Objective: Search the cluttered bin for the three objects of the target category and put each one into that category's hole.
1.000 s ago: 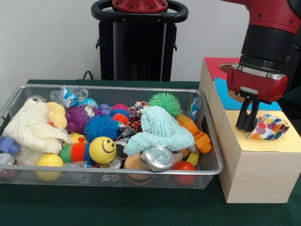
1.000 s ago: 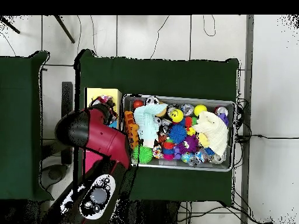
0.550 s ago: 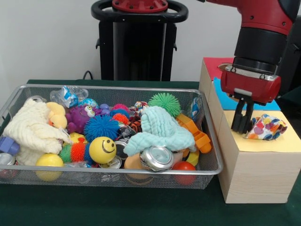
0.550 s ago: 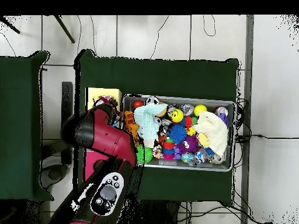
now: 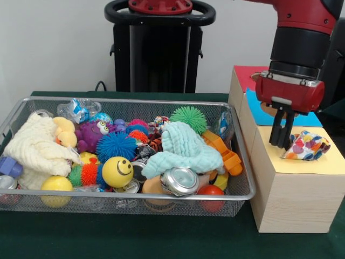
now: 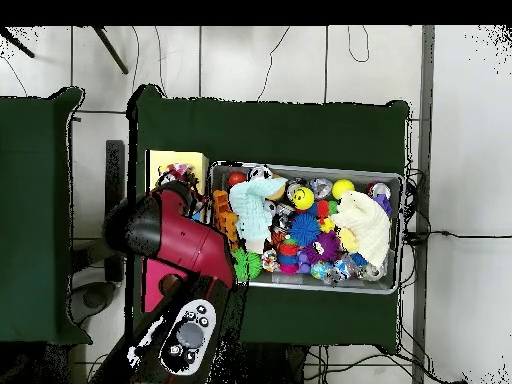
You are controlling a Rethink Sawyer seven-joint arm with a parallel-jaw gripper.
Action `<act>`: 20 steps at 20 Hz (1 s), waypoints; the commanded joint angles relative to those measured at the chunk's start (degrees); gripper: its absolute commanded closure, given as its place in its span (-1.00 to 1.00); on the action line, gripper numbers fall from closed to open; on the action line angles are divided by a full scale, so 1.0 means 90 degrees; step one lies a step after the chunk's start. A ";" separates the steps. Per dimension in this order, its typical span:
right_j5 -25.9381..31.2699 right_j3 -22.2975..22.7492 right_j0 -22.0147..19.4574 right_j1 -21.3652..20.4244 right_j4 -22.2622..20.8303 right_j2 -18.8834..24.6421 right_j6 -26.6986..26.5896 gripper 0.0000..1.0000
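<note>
Green table cloth carries the wooden box [image 5: 294, 197]; on its yellow top lies the spotted cloth [image 5: 307, 145], just right of the gripper [image 5: 282, 141], whose fingers are pressed together, empty.

The bin [image 5: 240, 181] is showing as thin wire mesh, metal and slightly shiny. The box [image 5: 294, 202] is looking like pale, matt wood with coloured paper panels on top. A crushed can [image 5: 179, 181] is gleaming metallic, and 2 towels [image 5: 186, 148] are looking soft, nubbly cloth.
</note>
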 commanded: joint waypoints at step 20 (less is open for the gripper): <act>0.0859 0.0044 0.0068 -0.0281 0.0181 0.0582 0.1445 1.00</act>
